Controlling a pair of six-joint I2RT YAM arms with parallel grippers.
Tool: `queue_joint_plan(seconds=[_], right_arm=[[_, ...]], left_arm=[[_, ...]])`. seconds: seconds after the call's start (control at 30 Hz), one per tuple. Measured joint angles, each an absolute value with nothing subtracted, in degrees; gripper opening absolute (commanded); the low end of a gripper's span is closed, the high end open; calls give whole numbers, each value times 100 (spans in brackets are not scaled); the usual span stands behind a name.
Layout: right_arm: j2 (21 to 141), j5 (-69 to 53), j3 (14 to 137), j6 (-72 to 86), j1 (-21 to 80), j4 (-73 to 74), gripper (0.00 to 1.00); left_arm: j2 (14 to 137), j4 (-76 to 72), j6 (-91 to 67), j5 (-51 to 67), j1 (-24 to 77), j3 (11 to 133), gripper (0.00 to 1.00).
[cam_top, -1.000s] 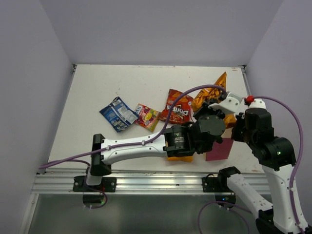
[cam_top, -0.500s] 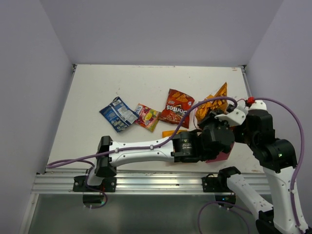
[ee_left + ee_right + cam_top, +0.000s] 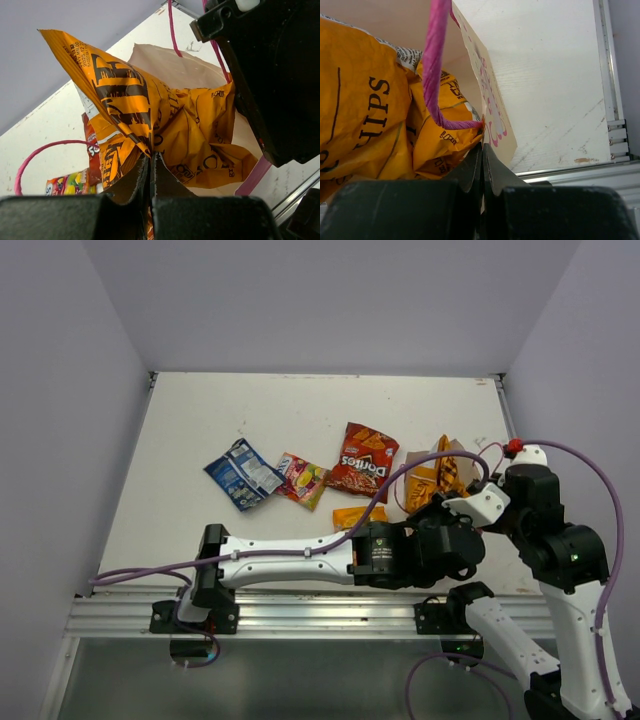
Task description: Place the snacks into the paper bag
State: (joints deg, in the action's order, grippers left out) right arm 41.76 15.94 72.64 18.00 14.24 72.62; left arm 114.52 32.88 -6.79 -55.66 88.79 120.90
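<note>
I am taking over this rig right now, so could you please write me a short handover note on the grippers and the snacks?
Left gripper: shut on the large orange bag, which sits partly inside the paper bag.
Right gripper: shut on that bag's rim, by a cord handle.
On the table: dark red Doritos, small orange Doritos, blue-white packet, candy packet.
Done: no snack fully in and released.
Left: push in and release the large orange bag, then bag the other four.
</note>
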Motion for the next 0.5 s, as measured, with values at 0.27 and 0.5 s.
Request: queue_joint_plan(seconds=[0.27,0.5], right_arm=[[4163,1601,7264,1787,1319,7120,0],[4163,1599,7264,1772,1223,6890,0]], left_arm=[[11673,3400,-904,-5319,8816,12409,0],[11736,3433,-1107,-5019,8735,12556,1]])
